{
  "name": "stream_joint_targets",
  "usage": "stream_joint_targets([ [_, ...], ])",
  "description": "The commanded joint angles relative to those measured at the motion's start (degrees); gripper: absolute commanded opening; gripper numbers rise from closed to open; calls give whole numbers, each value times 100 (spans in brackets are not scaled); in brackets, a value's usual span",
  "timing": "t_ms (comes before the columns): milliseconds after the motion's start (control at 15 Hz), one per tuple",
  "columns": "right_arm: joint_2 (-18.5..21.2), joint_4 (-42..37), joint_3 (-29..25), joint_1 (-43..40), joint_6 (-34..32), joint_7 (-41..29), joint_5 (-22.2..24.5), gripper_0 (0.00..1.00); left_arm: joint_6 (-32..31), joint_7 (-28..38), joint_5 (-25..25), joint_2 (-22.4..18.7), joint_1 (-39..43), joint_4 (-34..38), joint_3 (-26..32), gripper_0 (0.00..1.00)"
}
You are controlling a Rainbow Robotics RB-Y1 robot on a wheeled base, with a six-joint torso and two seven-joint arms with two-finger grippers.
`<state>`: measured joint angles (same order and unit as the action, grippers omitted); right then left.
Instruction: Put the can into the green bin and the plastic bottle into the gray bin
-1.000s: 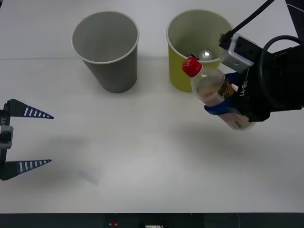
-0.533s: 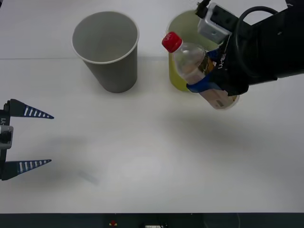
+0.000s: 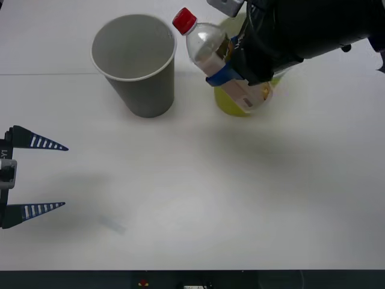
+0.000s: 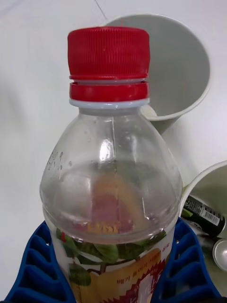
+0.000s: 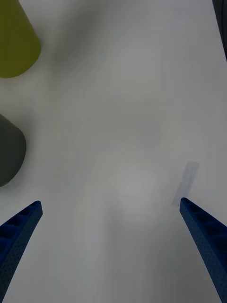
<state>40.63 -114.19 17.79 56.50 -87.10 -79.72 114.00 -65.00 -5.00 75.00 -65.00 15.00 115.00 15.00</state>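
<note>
Right gripper [image 3: 231,66] clamped bottle [image 3: 212,53] above green bin [image 3: 231,105], beside gray bin [image 3: 135,63]; left gripper [image 3: 37,176] idle, open

The label on the plastic bottle [image 4: 111,265] carries printed leaves and a few pale characters low on its face, too cut off to be read. The can [image 4: 202,215], lying inside the green bin [image 4: 196,189], bears a white panel of fine print on its dark body; the characters are too small to make out. No other text, brand, number or sign can be read, except "Y1" on the left gripper.
</note>
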Motion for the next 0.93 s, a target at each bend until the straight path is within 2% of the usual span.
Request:
stream_joint_targets([
  [67, -371, 451, 110, 309, -9, 9, 210, 0, 0, 0, 0, 0, 0, 0, 0, 100],
  [400, -1057, 1628, 251, 1127, -9, 0, 483, 0, 0, 0, 0, 0, 0, 0, 0, 100],
  [733, -1540, 2762, 260, 1803, 52, 9, 667, 0, 0, 0, 0, 0, 0, 0, 0, 100],
  [933, -1857, 3377, 260, 2085, 360, 9, 913, 0, 0, 0, 0, 0, 0, 0, 0, 100],
])
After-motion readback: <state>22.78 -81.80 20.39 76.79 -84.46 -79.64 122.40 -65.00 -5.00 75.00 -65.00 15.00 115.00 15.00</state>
